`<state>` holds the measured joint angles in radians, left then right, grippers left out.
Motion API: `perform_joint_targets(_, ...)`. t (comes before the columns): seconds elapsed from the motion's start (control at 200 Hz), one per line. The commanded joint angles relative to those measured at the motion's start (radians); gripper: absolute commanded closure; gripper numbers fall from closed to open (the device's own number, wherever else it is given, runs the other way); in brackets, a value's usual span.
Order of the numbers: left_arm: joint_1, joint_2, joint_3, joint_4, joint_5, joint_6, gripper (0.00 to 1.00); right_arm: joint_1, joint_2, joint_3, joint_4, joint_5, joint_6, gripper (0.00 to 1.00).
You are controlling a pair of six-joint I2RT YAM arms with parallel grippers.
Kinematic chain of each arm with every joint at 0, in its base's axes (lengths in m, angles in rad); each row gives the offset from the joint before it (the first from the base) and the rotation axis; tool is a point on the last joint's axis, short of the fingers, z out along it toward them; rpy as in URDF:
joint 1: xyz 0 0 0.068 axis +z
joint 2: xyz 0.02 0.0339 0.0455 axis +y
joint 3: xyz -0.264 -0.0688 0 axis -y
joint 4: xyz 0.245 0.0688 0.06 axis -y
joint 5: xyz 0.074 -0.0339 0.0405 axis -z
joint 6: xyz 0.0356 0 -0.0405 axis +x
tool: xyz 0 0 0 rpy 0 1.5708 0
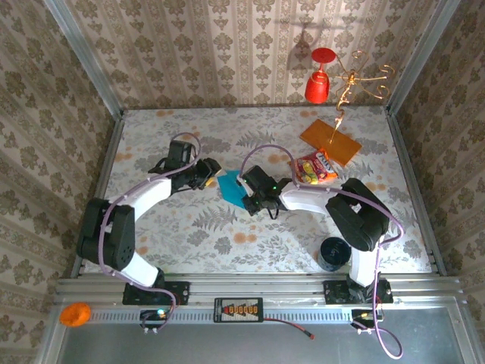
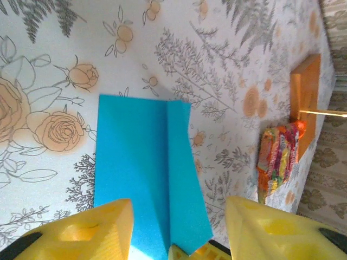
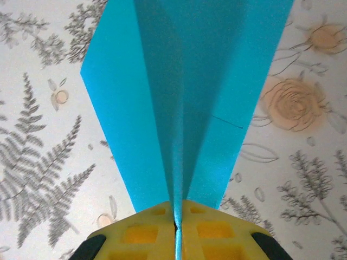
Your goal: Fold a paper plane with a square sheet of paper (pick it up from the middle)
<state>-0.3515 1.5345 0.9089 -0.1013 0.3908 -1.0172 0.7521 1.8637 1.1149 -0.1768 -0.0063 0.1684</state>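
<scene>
The square sheet of paper is folded into a teal-blue paper plane (image 1: 229, 188) lying mid-table between the two grippers. My right gripper (image 1: 248, 194) is shut on its raised centre fold; in the right wrist view the yellow fingers (image 3: 176, 212) meet on the ridge and the wings (image 3: 179, 92) spread away to both sides. My left gripper (image 1: 209, 176) stands open at the plane's other end. In the left wrist view its yellow fingertips (image 2: 178, 203) straddle the paper (image 2: 143, 162) without touching it, and a right gripper tip pokes in at the bottom edge.
A red-and-yellow snack packet (image 1: 314, 167) and a thick orange block (image 1: 330, 141) lie to the back right, also seen as the packet (image 2: 276, 157) and block (image 2: 303, 100). A red cup (image 1: 319, 85) hangs at the back wall. A black roll (image 1: 332, 254) sits by the right arm's base.
</scene>
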Motion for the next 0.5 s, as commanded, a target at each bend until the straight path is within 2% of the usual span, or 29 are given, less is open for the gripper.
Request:
perform_joint_targets(0.0,-0.003,-0.026,-0.056,0.014,-0.023,0.026,0.51,-0.023,-0.009,0.036,-0.080,-0.126,0.056,0.89)
perform_joint_targets(0.295,-0.059,-0.006,-0.133,0.125,-0.003,0.021,0.52,-0.081,-0.003,0.008,-0.030,-0.330,0.141,0.89)
perform_joint_targets(0.49,-0.097,0.004,-0.159,0.168,-0.021,0.020,0.56,-0.098,0.027,0.025,-0.033,-0.391,0.154,0.90)
